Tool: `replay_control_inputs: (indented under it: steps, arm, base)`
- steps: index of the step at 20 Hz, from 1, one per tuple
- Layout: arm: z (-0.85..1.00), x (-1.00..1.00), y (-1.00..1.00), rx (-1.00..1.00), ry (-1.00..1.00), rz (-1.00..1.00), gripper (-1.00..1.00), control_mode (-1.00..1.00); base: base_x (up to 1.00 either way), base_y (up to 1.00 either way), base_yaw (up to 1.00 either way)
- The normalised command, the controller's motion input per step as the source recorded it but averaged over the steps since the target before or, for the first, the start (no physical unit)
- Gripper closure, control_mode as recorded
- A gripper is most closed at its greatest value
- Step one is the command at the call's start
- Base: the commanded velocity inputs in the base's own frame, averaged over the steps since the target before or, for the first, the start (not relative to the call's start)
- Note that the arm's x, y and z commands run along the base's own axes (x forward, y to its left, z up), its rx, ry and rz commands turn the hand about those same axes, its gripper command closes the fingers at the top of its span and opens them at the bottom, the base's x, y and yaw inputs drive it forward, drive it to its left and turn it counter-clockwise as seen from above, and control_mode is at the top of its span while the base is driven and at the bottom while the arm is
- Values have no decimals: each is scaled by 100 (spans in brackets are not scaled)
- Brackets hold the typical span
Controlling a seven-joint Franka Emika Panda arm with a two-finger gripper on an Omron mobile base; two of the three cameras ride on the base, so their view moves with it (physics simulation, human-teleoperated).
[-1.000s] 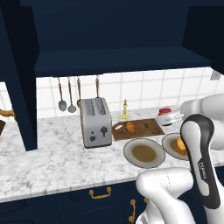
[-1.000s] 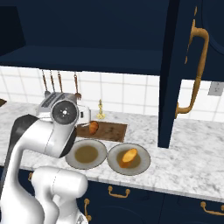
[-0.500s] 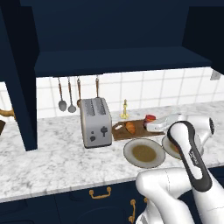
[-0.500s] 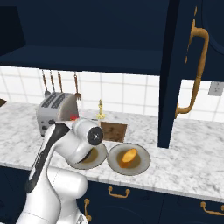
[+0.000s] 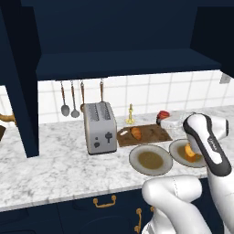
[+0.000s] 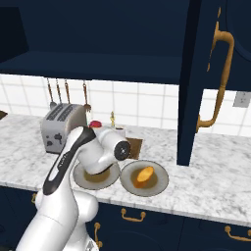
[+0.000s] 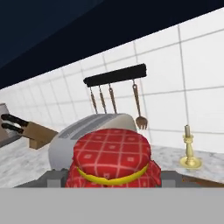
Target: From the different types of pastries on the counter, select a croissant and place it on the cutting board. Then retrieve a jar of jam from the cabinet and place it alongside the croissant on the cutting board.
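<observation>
The croissant lies on the dark cutting board, left of its middle. My gripper is held up in the air in front of the board, shut on the jar of jam. In the hand view the jar of jam has a red checked cloth lid with a yellow band and sits between my grey fingers. From the right base view the jar of jam shows above the gripper, with the cutting board partly hidden behind my arm. The rounder pastry rests on a plate.
Two beige plates stand in front of the board. A toaster is to its left, a brass candlestick behind it, utensils on the wall. The open cabinet door hangs at the right. A knife block stands beyond the toaster.
My arm has moved, holding the jar up in the air in front of the cutting board. The croissant and the plates have not moved.
</observation>
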Motion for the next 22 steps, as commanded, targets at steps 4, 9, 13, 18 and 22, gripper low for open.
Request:
replay_control_inputs:
  steps: [4,9,13,18,22]
  arm:
    - [9,38,-82,0,-14,-7,100,-100]
    - [-38,36,-18,-15,-10,-1,100,-100]
    - [-32,23,1,-11,8,0,100,-100]
    - [0,2,0,0,3,0,100,-100]
    - [-62,19,34,-4,4,0,100,-100]
  base:
    - [0,0,0]
    - [0,0,0]
    - [0,0,0]
    - [0,0,0]
    - [0,0,0]
